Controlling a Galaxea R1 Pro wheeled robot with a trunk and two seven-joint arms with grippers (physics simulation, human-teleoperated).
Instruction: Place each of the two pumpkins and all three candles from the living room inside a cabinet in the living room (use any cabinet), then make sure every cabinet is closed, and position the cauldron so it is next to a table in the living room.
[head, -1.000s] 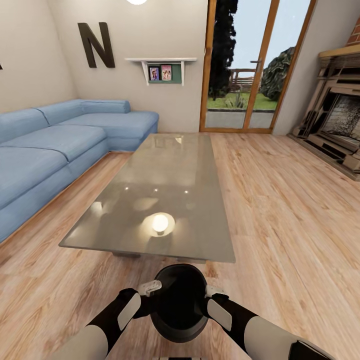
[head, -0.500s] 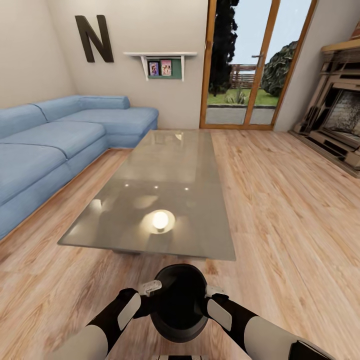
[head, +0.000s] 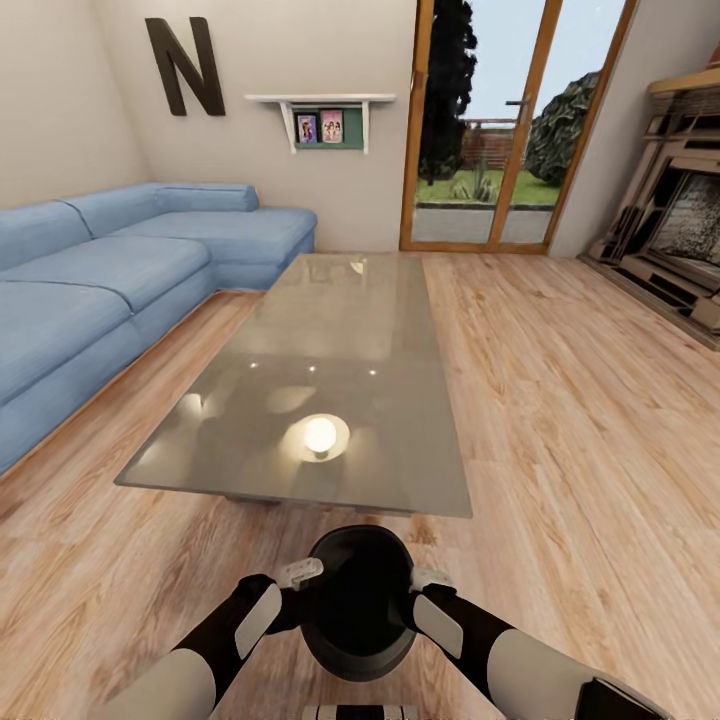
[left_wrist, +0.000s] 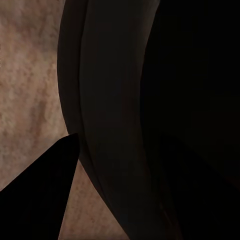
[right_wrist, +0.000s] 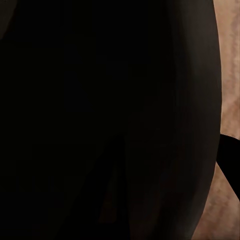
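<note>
Gripping the cauldron from either side, the left gripper and the right gripper each sat against its rim, though whether either was clenched on it could not be told. The cauldron hung between the two arms just short of the near end of the worktop, over the wood floor. A lamp's reflection glowed on the glass near that end. A blue sofa ran along the worktop's left side, a glass door stood beyond its far end, and a fireplace lay well off to its right. Close up, the cauldron's dark wall showed beside the left gripper, and its black belly beside the right.
</note>
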